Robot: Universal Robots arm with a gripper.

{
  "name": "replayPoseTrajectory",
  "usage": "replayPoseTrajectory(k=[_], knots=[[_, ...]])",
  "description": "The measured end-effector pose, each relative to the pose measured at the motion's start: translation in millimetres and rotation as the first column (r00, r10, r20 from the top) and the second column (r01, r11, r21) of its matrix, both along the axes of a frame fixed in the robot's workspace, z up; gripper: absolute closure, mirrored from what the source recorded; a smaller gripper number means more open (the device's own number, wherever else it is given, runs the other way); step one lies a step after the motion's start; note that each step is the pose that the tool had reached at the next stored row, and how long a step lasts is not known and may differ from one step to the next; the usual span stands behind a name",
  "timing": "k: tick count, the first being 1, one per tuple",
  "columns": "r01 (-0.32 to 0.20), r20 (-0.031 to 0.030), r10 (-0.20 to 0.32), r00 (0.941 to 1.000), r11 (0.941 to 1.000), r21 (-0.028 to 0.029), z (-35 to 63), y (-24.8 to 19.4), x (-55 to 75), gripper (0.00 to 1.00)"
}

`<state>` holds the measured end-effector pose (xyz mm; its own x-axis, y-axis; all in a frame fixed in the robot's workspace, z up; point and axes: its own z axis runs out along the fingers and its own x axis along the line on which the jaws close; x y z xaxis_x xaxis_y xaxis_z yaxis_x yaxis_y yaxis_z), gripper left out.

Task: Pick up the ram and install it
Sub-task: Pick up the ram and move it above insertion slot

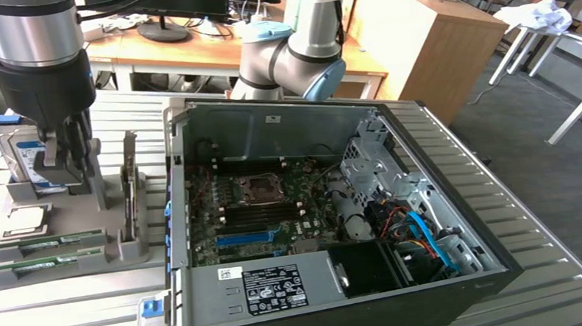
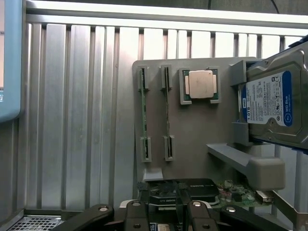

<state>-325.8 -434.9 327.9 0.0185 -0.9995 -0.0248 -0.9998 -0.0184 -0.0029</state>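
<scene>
Robot gripper [image 1: 67, 171] hanging over a grey parts holder [image 1: 118, 253], at nine o'clock of an open computer case [image 1: 269, 127]. Its fingers are only a little apart and pinch nothing. Two ram sticks [image 1: 47, 243] lie at six o'clock of the gripper, apart from it, each standing on edge in slotted clips, probably so the top edge stays free to grasp. The holder also carries one hard drive [image 1: 25, 156], one processor chip [image 2: 200, 84] and one upright card [image 1: 129, 177].
</scene>
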Motion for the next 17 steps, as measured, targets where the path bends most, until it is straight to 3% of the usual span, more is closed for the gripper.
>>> replayPoseTrajectory(k=[17], knots=[[0.000, 0.0000, 0.000, 1.0000, 1.0000, 0.0000, -7.4, -1.7, 0.0, 0.64]])
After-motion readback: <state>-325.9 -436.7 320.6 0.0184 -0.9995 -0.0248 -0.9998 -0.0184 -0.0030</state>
